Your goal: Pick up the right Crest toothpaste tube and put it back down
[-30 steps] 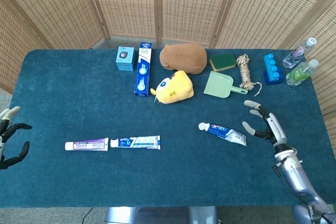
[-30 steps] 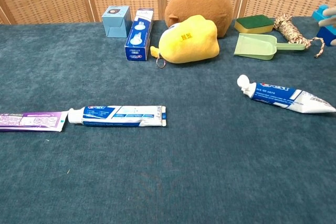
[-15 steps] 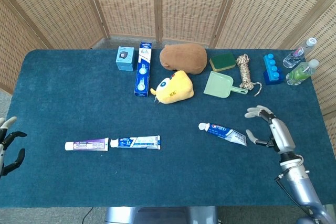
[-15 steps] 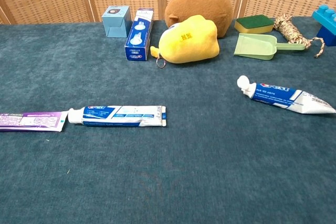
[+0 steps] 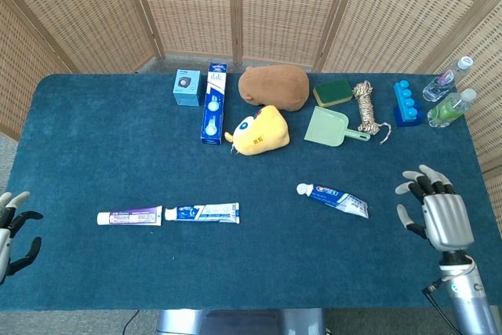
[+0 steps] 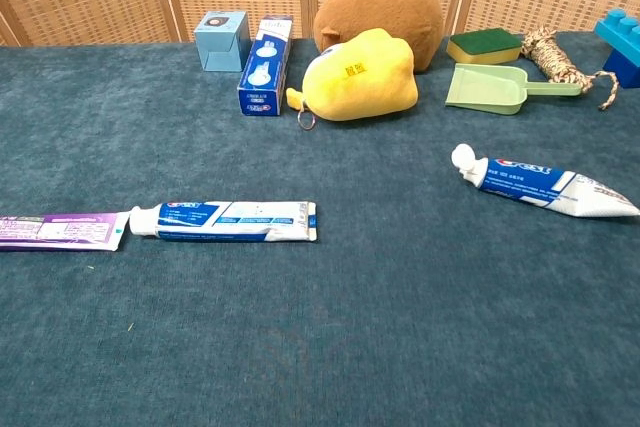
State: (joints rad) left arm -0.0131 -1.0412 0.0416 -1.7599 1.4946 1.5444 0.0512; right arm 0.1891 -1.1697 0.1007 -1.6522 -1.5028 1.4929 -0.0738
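1. the counter [image 5: 118,139] is a broad surface under dark blue felt-like cloth, backed by woven wicker screen panels [image 5: 235,5] that close off the far side of the room.
2. along the far part of the counter sit a brown plush lump [image 5: 274,86], a yellow plush toy [image 5: 260,130], a long blue toothpaste carton [image 5: 212,103], a pale green plastic dustpan [image 5: 330,126] and a small light blue box [image 5: 187,87].
3. the right robot hand [image 5: 438,216] hangs at the near right edge, fingers half curled and holding nothing, well apart from its target.
4. the right blue and white crest toothpaste tube [image 5: 332,197] lies flat on the cloth right of centre, white cap pointing left and far, crimped tail pointing right and near; nothing touches it.
5. a second blue and white crest tube [image 5: 202,212] lies left of centre, end to end with a purple and white tube [image 5: 129,216].
6. the left robot hand [image 5: 14,233] shows only partly at the near left edge, fingers loosely apart, holding nothing.
7. judgement: the tube looks settled and unheld. if a grasp is due, bring the right robot hand in from the right, over the tube's fuller middle rather than the flat tail, close across its width, lift level, and lower it until it lies flat before letting go.
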